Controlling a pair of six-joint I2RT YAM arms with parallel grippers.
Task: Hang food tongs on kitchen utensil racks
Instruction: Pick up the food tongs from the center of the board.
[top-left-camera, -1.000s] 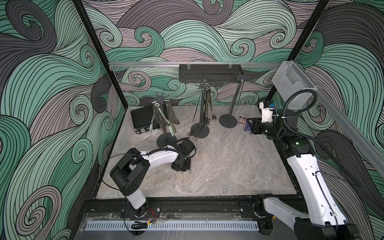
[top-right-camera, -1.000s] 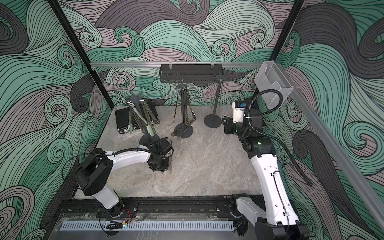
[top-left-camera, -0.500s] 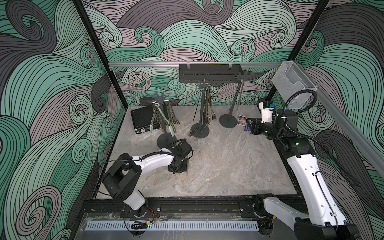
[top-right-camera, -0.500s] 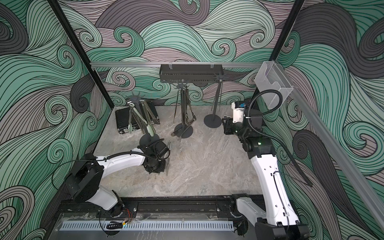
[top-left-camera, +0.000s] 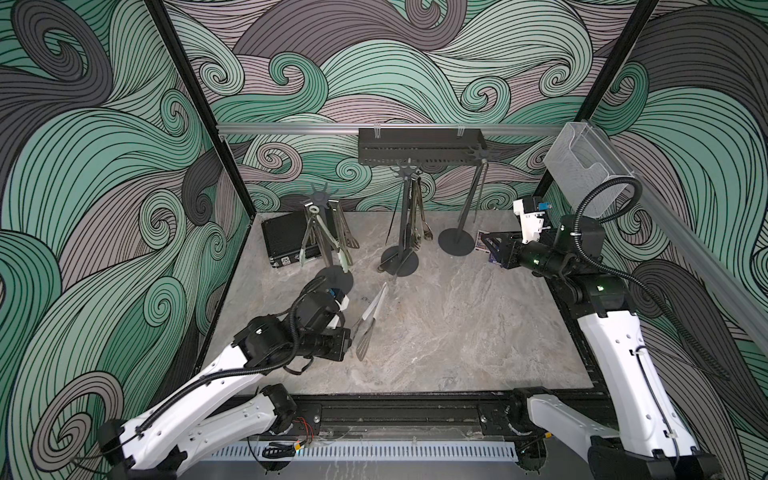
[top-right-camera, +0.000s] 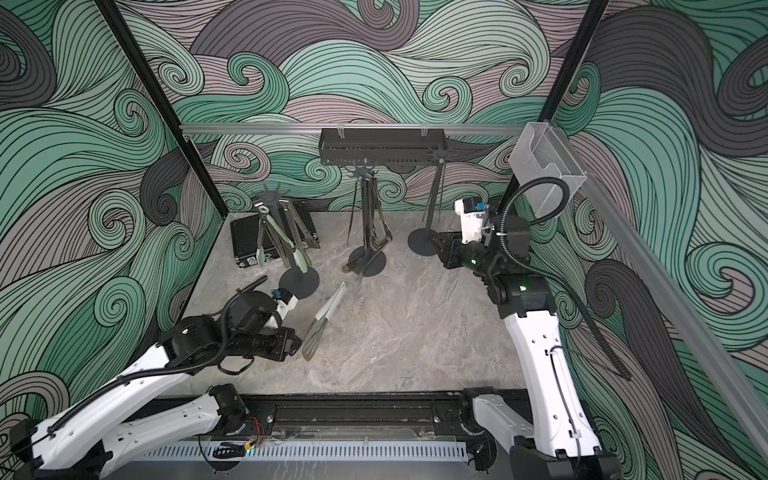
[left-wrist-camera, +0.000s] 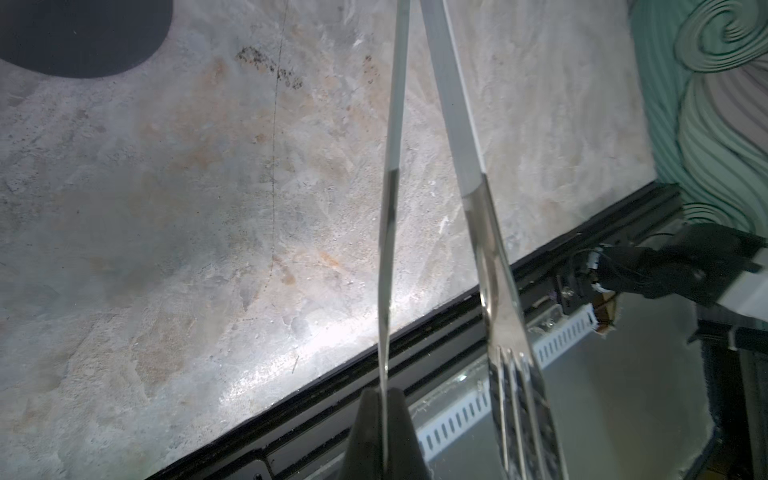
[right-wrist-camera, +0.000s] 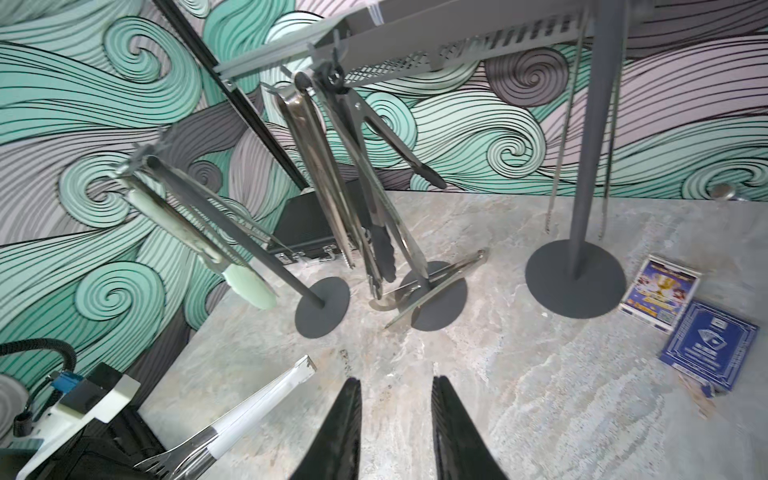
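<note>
Left gripper (left-wrist-camera: 384, 415) is pinched tight on one steel arm of the white-handled tongs (top-left-camera: 371, 319), close to its slotted tip. The other arm hangs free and splayed beside it. The tongs sit on the robot's side of the middle rack (top-left-camera: 402, 220), offset toward the left arm. The white hinge end points at that rack's disc foot and stops short of it. Can't tell whether any part touches the worktop (top-left-camera: 457, 332).

Right gripper (right-wrist-camera: 395, 432) has its fingers spread with nothing between them. It sits off to the right-arm side of the middle rack, past the right rack (top-left-camera: 468, 203), and faces the racks.

Middle rack: several tongs hang from the crown, including the black-tipped tongs (right-wrist-camera: 384, 253). A loose steel pair (right-wrist-camera: 440, 282) lies slanted across its foot.

Left rack (top-left-camera: 328, 237) stands on the left-arm side of the middle rack, slightly nearer the robot. It carries the pale-green-tipped tongs (top-left-camera: 344, 259) plus more steel pairs.

Right rack carries only thin steel tongs (right-wrist-camera: 555, 178).

Black case (top-left-camera: 286, 241) lies past the left rack, further from the middle rack. Two card packs (right-wrist-camera: 660, 291) lie flat beside the right rack's foot, on its right-arm side. Black slotted shelf (top-left-camera: 419, 145) hangs on the rail above and behind the middle rack.
</note>
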